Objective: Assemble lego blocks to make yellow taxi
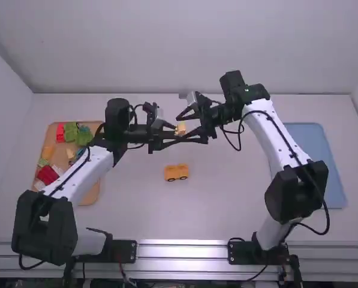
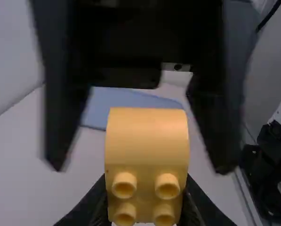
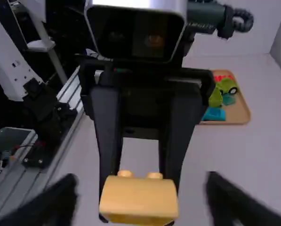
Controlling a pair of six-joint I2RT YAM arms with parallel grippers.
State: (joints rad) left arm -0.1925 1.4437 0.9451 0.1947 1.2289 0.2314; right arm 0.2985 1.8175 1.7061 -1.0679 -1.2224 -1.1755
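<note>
Probable handover: the block (image 1: 180, 128), above the table (image 1: 226, 204) toward its far edge, is pinched by the left gripper (image 3: 139, 200); the right gripper (image 2: 141, 165) stands open about it. The right should back away while the left keeps hold.

Pretty clearly some kind of robotics lab, or at least a lab-type test setup. There's a left arm (image 1: 77, 183) and a right arm (image 1: 271, 135), both bolted to a metal rail (image 1: 181, 251) along the edge of a white bench (image 1: 226, 207), with loose black cables (image 1: 326, 204) looping off them. One even has a boxy camera (image 3: 135, 35) on its wrist. Plain pale walls (image 1: 179, 45) box the whole thing in, and a tray (image 1: 91, 195) of toy blocks (image 1: 83, 137) sits on the bench like test material.
</note>
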